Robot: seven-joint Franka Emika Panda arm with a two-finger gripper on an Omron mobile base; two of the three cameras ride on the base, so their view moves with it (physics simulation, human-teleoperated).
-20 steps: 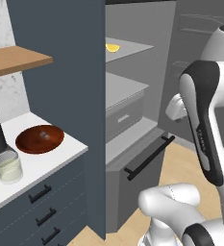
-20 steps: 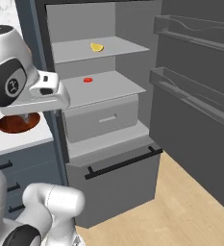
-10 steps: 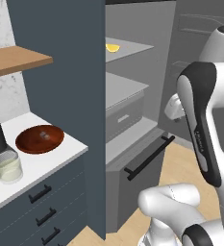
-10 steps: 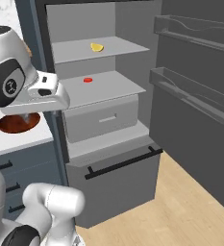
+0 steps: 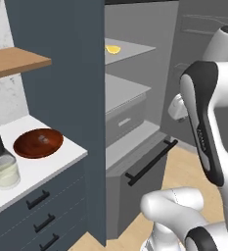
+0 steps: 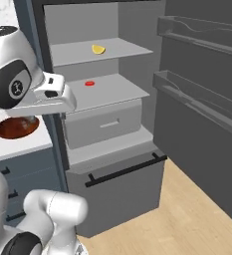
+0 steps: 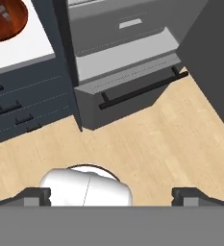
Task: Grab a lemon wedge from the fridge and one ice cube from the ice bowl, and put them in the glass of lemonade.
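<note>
The fridge [image 6: 112,142] stands open. A yellow lemon wedge [image 6: 98,49] [image 5: 113,49] lies on its upper shelf. The reddish-brown ice bowl [image 5: 38,142] [image 6: 17,127] rests on the white counter, and pale ice cubes [image 7: 4,13] show inside it. Beside it, nearer the counter's front, stands the glass of lemonade [image 5: 6,174]. My gripper [image 7: 111,194] hangs in front of the fridge and points down at the wooden floor. Its fingertips [image 7: 34,194] are wide apart, open, with nothing between them. My white hand [image 6: 53,93] is level with the middle shelf, left of it.
A small flat red item [image 6: 89,83] lies on the middle shelf. Below are a grey drawer [image 6: 105,124] and a closed bottom drawer with a black handle [image 6: 125,169]. The fridge door [image 6: 202,109] stands open on the right. A wooden shelf [image 5: 15,61] hangs above the counter.
The arm has shifted only slightly toward the fridge. The jaws have stayed open and my base has also moved slightly.
</note>
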